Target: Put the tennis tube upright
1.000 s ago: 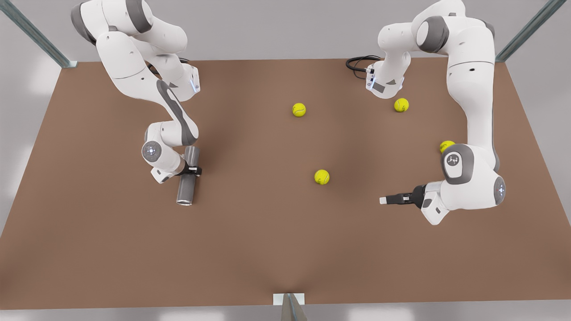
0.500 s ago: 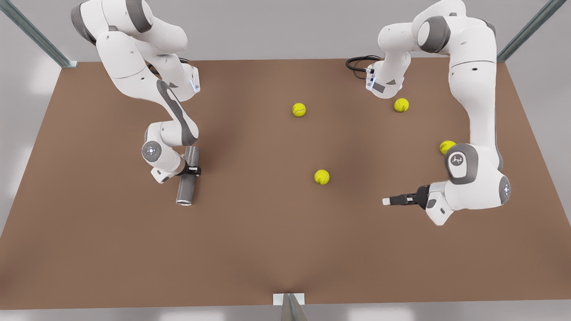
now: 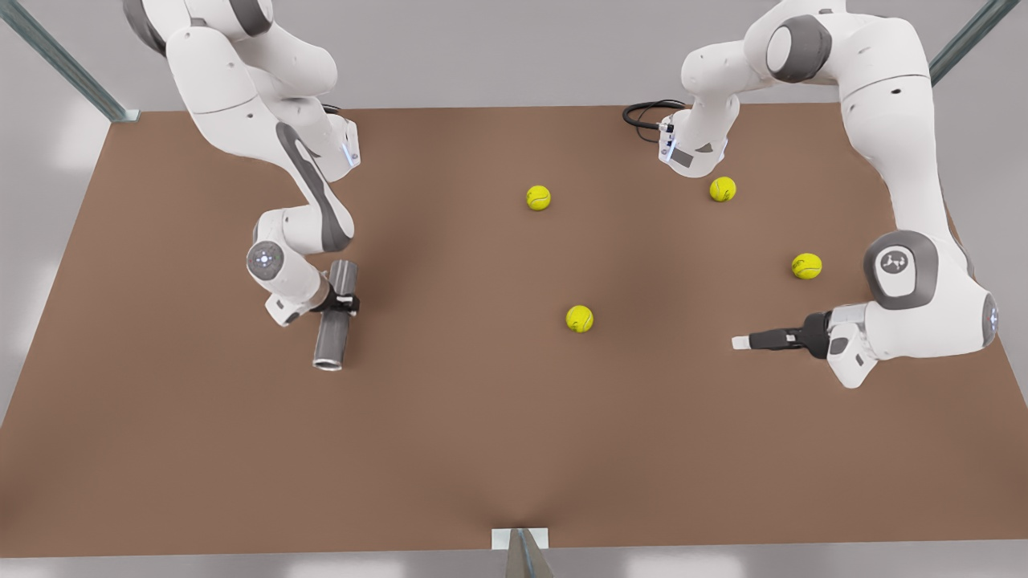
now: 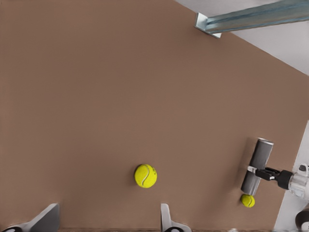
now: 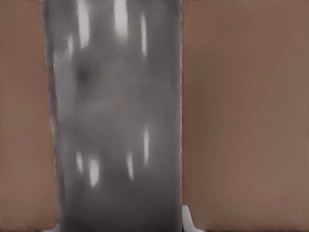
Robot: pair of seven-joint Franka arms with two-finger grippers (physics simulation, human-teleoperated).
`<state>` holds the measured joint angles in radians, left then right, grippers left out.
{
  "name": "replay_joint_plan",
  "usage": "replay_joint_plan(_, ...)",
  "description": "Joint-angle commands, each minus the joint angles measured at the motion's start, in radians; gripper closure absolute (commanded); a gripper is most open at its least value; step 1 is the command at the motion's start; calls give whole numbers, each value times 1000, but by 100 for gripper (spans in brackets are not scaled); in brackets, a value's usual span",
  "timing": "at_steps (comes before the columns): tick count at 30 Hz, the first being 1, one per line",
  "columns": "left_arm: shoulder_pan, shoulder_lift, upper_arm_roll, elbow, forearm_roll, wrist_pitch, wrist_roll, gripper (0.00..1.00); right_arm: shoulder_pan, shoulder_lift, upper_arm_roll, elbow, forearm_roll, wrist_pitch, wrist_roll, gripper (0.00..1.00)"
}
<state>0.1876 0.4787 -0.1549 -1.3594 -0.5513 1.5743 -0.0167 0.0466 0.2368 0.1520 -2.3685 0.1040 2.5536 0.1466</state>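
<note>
The tennis tube [image 3: 331,341] is a grey cylinder lying lengthwise on the brown table [image 3: 482,433] at the front view's left, its silvery rim [image 3: 327,365] pointing toward the near edge. My right gripper [image 3: 344,303] is shut across the tube's middle, and the tube [image 5: 116,121] sits close under the right wrist camera. The left wrist view catches the tube [image 4: 258,159] far off, with the right gripper [image 4: 260,171] clamped on it. My left gripper [image 3: 740,342] hovers at the front view's right, open, its fingers [image 4: 47,216] wide apart with nothing between them.
Several yellow-green tennis balls lie loose: one mid-table [image 3: 579,319], one farther back [image 3: 538,197], one near the far arm base [image 3: 722,189], one beside the left arm [image 3: 806,266]. A black cable [image 3: 642,112] coils at the back edge.
My left arm has swung toward the front view's right and slightly back, uncovering the ball beside it. My right arm has shifted a little with the tube held in it.
</note>
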Motion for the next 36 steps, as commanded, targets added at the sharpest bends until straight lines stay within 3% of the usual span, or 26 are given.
replay_joint_plan(1, 3, 0, 0, 0, -4, -5, 0, 1, 1, -7, 1, 2, -3, -10, 2, 27)
replay_joint_plan(10, -8, 37, -2, 0, -4, 69, 6, 1, 16, -73, 150, 49, -12, -53, 4, 27)
replay_joint_plan(18, -5, 44, 0, 0, 2, 84, 6, 1, 79, -21, 277, 175, -240, -98, -4, 27)
replay_joint_plan(27, -7, 58, -2, 0, -4, 104, 6, 1, 326, 190, 276, 425, -371, -90, -2, 27)
replay_joint_plan(30, -8, 67, -2, 2, -4, 104, 6, 1, 349, 237, 285, 454, -515, -87, -21, 27)
replay_joint_plan(36, -10, 77, -2, 0, -6, 128, 7, 1, 322, 331, 273, 564, -590, -55, -349, 27)
